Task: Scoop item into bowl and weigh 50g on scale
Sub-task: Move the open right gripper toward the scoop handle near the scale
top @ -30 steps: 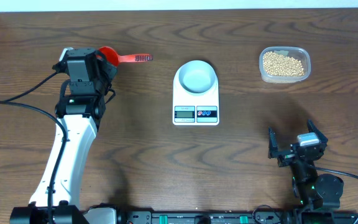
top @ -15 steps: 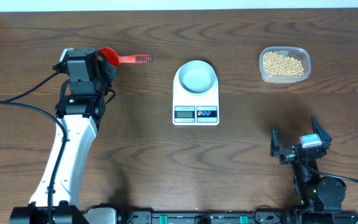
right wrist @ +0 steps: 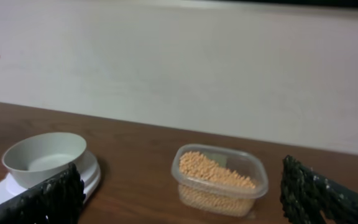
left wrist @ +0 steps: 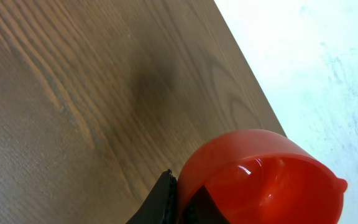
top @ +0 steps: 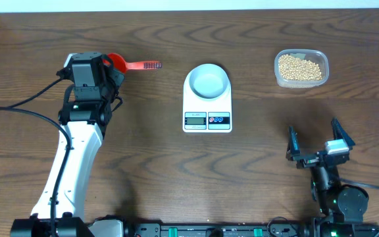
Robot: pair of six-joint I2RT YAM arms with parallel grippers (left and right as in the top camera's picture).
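Beans sit in the tub, small, light and rolly, so we have taken the scoop by its rim. Right jaws are spread; left jaws are shut.

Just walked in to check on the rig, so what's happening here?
The left gripper is shut on the red scoop, far left; it holds it up off the table. The right gripper hangs open and empty at the near right. The bowl sits empty on the scale, and the beans are in their clear tub.
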